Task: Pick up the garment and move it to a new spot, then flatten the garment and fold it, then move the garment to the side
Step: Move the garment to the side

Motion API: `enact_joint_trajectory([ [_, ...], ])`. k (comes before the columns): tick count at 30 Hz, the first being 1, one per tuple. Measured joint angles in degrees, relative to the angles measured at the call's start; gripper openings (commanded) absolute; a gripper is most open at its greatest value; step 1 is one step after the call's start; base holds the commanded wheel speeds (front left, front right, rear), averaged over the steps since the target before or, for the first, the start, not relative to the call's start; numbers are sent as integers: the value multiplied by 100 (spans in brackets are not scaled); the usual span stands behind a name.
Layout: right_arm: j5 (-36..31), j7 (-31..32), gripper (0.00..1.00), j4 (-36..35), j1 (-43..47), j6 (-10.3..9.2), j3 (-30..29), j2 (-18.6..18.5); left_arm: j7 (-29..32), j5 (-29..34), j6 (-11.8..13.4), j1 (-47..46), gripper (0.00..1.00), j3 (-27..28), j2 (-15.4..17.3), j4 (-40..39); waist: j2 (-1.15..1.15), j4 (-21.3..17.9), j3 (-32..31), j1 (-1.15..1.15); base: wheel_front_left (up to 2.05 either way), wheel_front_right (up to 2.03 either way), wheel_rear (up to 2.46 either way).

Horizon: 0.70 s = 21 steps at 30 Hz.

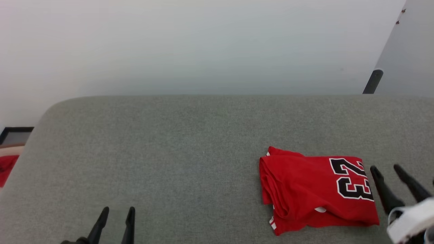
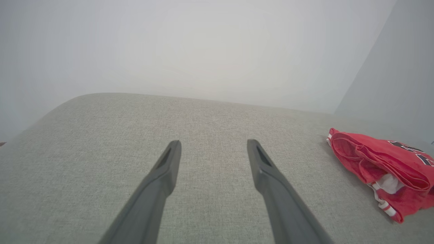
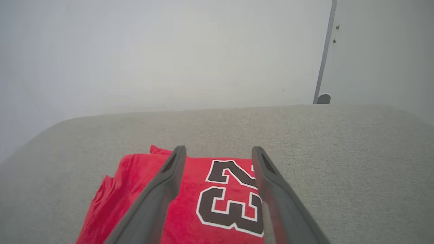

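The red garment (image 1: pixel 305 189) bears a black, white-edged "23" and red-and-white striped trim; the surface (image 1: pixel 169 152) is grey.

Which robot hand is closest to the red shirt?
The right gripper: it hangs right beside the red 23 T-shirt, while the left gripper is far across the grey padded surface.

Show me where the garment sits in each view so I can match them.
Head view: garment, lower right.
Left wrist view: garment, right edge, below middle.
Right wrist view: garment, bottom centre.
Shared landmark: rounded far-left corner of the grey cushion.
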Motion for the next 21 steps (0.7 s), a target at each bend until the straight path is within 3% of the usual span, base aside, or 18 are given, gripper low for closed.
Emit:
enact_joint_trajectory([
  [7,123,1592,100,302,-1024,1,204,-642,0,1,-16,-247,100,-113,-33,38,0,2,255,0,0,0,0],
  [15,844,4078,100,1048,-1646,0,407,-1020,-4,34,-74,-629,100,-227,-107,176,0,83,666,0,0,0,0],
  [21,1007,4818,100,1358,-2009,0,443,-1088,-11,103,-125,-968,100,-278,-170,230,0,175,1026,0,0,0,0],
])
